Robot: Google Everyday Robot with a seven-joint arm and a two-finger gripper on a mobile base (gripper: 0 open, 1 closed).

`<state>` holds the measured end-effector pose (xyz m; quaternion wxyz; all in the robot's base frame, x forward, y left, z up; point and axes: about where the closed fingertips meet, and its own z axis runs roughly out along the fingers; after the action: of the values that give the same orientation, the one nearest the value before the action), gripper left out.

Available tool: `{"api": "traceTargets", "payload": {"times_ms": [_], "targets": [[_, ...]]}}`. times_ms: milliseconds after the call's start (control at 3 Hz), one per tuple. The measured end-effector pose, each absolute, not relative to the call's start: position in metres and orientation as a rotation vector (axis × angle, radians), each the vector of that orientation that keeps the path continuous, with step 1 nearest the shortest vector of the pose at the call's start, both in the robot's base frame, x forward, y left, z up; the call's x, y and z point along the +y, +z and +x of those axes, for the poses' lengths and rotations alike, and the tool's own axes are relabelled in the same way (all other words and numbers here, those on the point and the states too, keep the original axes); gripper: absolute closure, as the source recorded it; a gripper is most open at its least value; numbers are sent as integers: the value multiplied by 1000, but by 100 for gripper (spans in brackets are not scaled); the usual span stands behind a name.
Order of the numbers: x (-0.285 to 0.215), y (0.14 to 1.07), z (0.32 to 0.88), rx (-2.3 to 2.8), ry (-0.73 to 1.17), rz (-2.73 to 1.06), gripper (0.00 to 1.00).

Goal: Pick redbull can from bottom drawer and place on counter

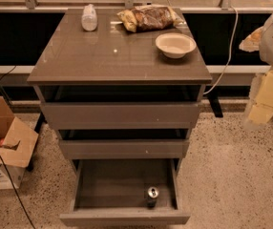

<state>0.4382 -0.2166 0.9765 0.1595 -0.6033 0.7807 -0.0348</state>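
The redbull can (152, 195) stands upright in the front right corner of the open bottom drawer (122, 218), silver top and pull tab up. The counter (112, 56) is the glossy grey-brown top of the cabinet. My gripper (264, 101) shows blurred at the right edge of the camera view, a white housing with pale yellowish parts below. It hangs beside the cabinet above the height of the counter, well apart from the can and up to its right.
On the counter stand a white plastic bottle (89, 17), a crumpled snack bag (148, 17) and a white bowl (175, 45). The two upper drawers (120, 114) are pulled out partway. Cardboard boxes (7, 142) and a cable lie on the floor at left.
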Motion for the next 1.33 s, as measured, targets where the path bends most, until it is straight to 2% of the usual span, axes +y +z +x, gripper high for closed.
{"api": "traceTargets", "payload": {"times_ms": [667,1333], "targets": [[-213,991,446,2161,-126,-1735,0],[-190,954,463,2071,13,-1739,0]]}}
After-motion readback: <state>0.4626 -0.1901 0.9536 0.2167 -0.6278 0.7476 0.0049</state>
